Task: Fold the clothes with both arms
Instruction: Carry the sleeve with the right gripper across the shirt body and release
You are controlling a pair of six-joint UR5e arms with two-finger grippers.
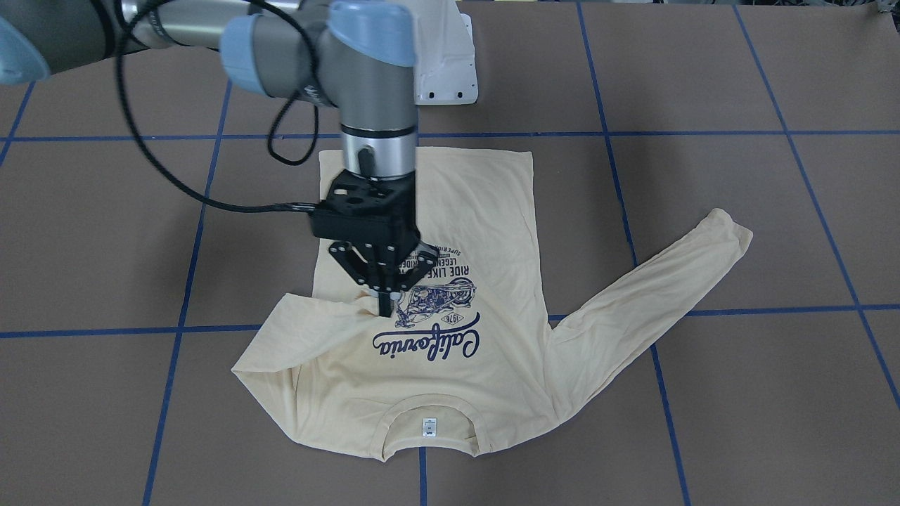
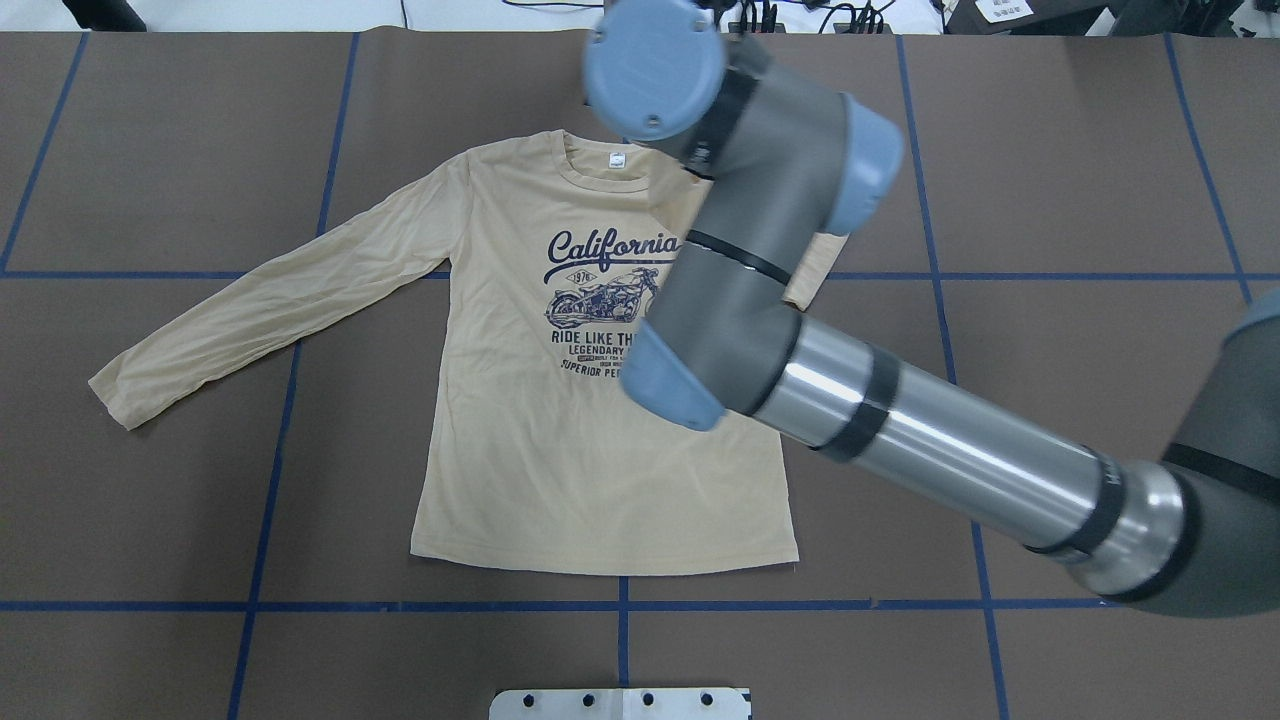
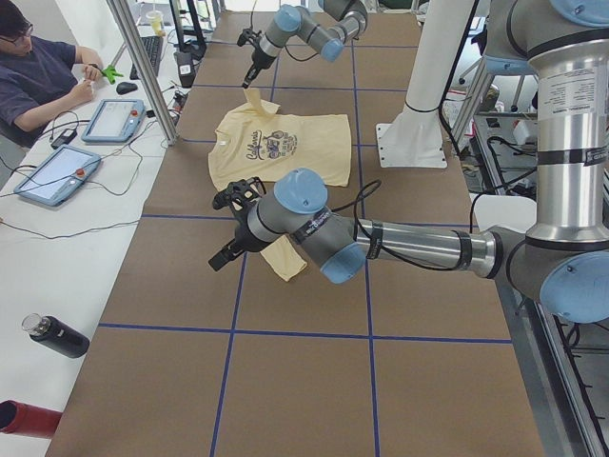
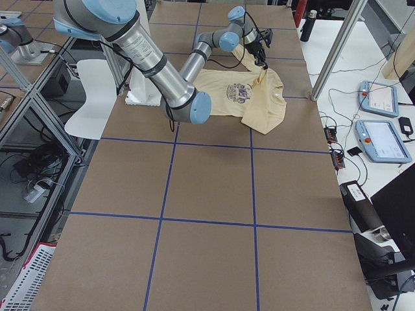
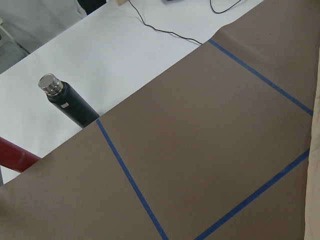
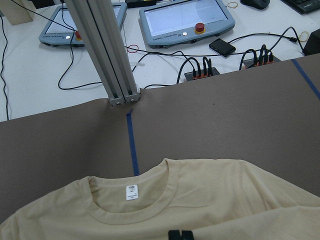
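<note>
Cream shirt (image 1: 492, 295): print up on the brown bench (image 1: 703, 84); one sleeve (image 1: 654, 281) spread out.
Right pincer (image 1: 384, 301): closed on the other sleeve (image 1: 316, 320), over the chest print (image 1: 429, 330).
Left pincer (image 3: 221, 260): open or closed, cannot tell.

T-shirt (image 2: 560, 470): pale cream-yellow, long-sleeved, flat on worktop (image 2: 1050, 150), front up; navy "California" motorcycle print (image 2: 600, 300), white neck label (image 2: 616, 159). Spread sleeve (image 2: 270, 300) angled out flat on robot's left side; folded sleeve (image 1: 309, 323) drawn inward over chest. Right arm (image 2: 930, 430) reaches over shirt, right end effector (image 1: 384, 303) pinching folded sleeve at print. Left arm (image 3: 419, 248) low, left end effector (image 3: 221, 259) near spread sleeve's cuff, jaw state unclear.
</note>
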